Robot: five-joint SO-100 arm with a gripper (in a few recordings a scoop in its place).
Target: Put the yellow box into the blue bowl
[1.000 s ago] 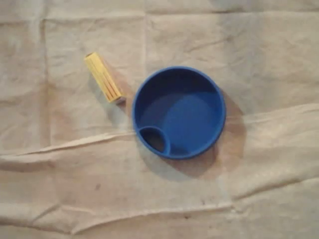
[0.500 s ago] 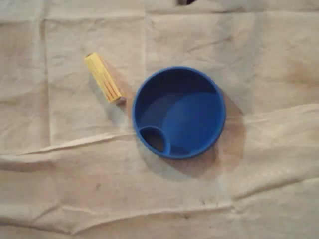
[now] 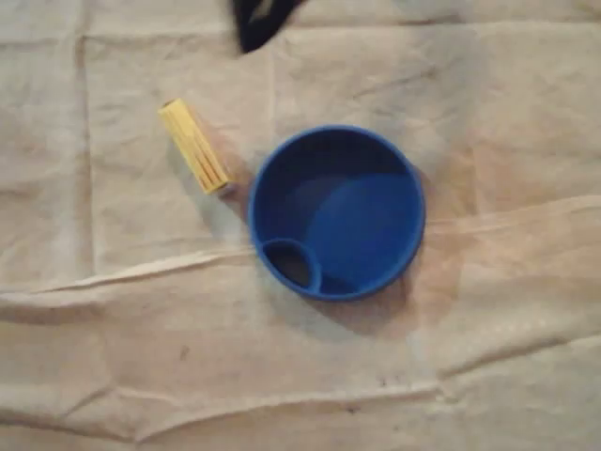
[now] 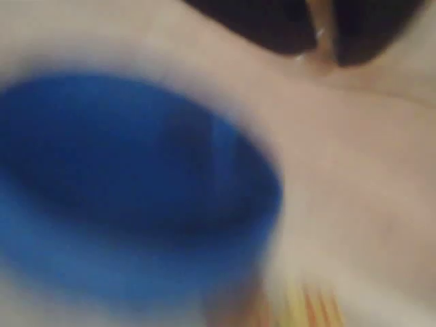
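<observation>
A long yellow box [image 3: 194, 146] lies slantwise on the cloth, just left of the blue bowl [image 3: 336, 211], which has a small round pocket [image 3: 291, 264] at its lower left. My dark gripper [image 3: 252, 38] reaches in from the top edge, well above both and touching neither. The wrist view is blurred: the bowl [image 4: 129, 197] spreads across the left, the striped yellow box [image 4: 306, 306] shows at the bottom edge, and my gripper [image 4: 325, 58] is at the top. Its fingers stand close together with only a thin slit and nothing between them.
A creased beige cloth [image 3: 488, 376] covers the whole table, with raised folds running across below the bowl. Bare cloth lies on all sides of the two objects.
My gripper has come into the overhead view from the top edge and moved down and to the left. The box and the bowl have not moved.
</observation>
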